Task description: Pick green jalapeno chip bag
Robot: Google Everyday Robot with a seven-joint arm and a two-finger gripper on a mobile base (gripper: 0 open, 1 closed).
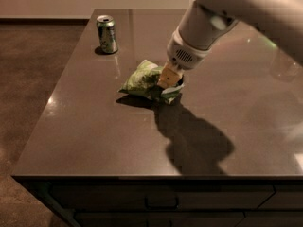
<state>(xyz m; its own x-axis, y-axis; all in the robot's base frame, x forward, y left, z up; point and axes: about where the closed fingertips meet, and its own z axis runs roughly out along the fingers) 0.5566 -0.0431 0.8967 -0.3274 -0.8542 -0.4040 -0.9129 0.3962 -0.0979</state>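
The arm (251,6) is cut off by the top and right edges, so only its pale, thick lower section and the wrist show; the base it belongs to is out of sight. The right end of the green jalapeno chip bag (141,79) is covered by the tool (169,81). The print on the bag is too blurred to read. The front of the cabinet (161,202) under the tabletop (90,136) is lost in darkness apart from a faint handle.

The arm comes in from the upper right and slopes down and to the left, narrowing to a ribbed wrist collar just above the bag. It throws a broad dark shadow (196,143) on the tabletop, toward the front edge.

The tool points down with its tan tip on the bag's right end, where the green and white wrapper bunches up around it. There is contact, and the tool is closing on the wrapper.

The bag is held a little above the middle of the tabletop, puffed and crinkled, with a thin shadow along its near edge. A small green drink can (107,33) stands upright near the far left corner, well apart from the bag and the tool.
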